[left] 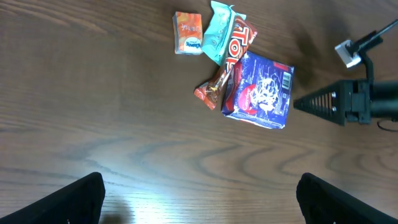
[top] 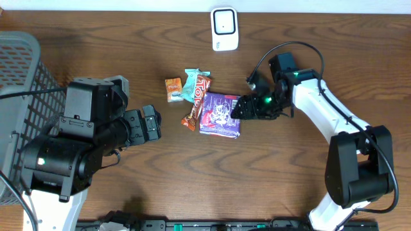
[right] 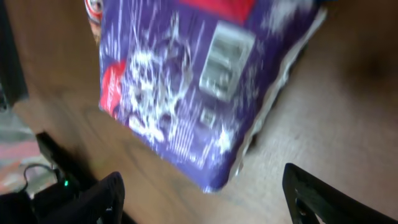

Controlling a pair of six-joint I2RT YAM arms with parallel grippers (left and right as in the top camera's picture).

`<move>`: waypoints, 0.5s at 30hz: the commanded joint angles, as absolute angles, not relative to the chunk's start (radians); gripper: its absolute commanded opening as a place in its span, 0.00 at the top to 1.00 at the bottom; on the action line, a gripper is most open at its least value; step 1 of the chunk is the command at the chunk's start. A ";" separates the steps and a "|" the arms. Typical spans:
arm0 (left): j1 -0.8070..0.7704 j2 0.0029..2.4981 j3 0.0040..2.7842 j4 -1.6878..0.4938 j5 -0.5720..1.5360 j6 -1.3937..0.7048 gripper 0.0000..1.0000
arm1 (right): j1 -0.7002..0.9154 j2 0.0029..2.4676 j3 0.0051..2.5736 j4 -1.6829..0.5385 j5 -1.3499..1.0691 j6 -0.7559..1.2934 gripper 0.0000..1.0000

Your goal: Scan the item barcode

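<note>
**A:** Where's the item?

**B:** The purple packet (top: 220, 114) lies flat mid-table with its barcode side up. It overlaps the other snacks (top: 191, 90) and is well apart from the scanner (top: 225, 29). I've got the right gripper (top: 237, 110) low at its free right edge, jaws apart, gripping nothing.

**A:** Left?

**B:** The left gripper (top: 152, 123) hangs clear, wide open and empty.

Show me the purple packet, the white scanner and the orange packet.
purple packet (top: 220, 114), overhead view, printed face.
white scanner (top: 225, 29), overhead view, front face.
orange packet (top: 173, 89), overhead view, its middle.
</note>
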State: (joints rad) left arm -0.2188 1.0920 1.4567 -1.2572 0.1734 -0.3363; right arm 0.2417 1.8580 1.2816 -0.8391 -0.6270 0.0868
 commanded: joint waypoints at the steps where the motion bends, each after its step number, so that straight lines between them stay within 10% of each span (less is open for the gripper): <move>1: -0.219 1.092 1.459 -1.261 0.167 -0.326 0.02 | 0.271 1.889 1.249 -0.776 -0.570 0.096 0.23; 8: -0.219 1.092 1.459 -1.261 0.167 -0.326 0.02 | 0.280 1.922 1.214 -0.693 -0.574 0.120 0.61; 15: -0.219 1.092 1.459 -1.261 0.167 -0.326 0.02 | 0.282 1.923 1.213 -0.700 -0.574 0.120 0.54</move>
